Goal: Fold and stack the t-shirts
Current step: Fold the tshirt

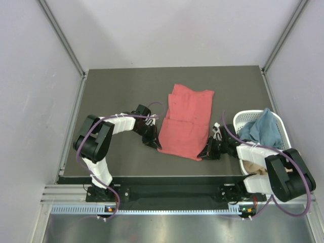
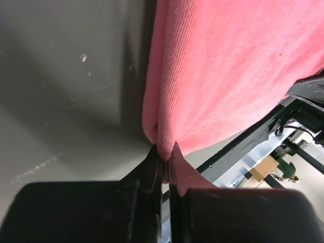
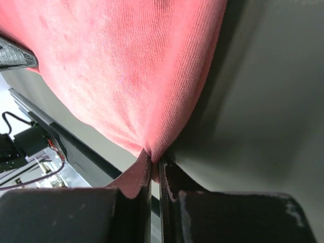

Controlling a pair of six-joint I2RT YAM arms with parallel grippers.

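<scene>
A coral-red t-shirt [image 1: 185, 121] lies in the middle of the dark table, its near part lifted off the surface. My left gripper [image 1: 153, 143] is shut on the shirt's near left corner; the cloth [image 2: 212, 76] is pinched between the jaws [image 2: 166, 161]. My right gripper [image 1: 207, 153] is shut on the near right corner; the cloth [image 3: 131, 66] bunches into the jaws [image 3: 154, 164]. A blue t-shirt [image 1: 261, 130] lies in the white basket [image 1: 242, 119] at the right, and a tan one [image 1: 254, 168] shows below it, partly hidden by my right arm.
The dark table [image 1: 111, 96] reaches to the grey walls on three sides. The basket stands at the table's right edge close to my right arm. The table's near edge and metal rail [image 1: 167, 195] run just on the near side of both grippers.
</scene>
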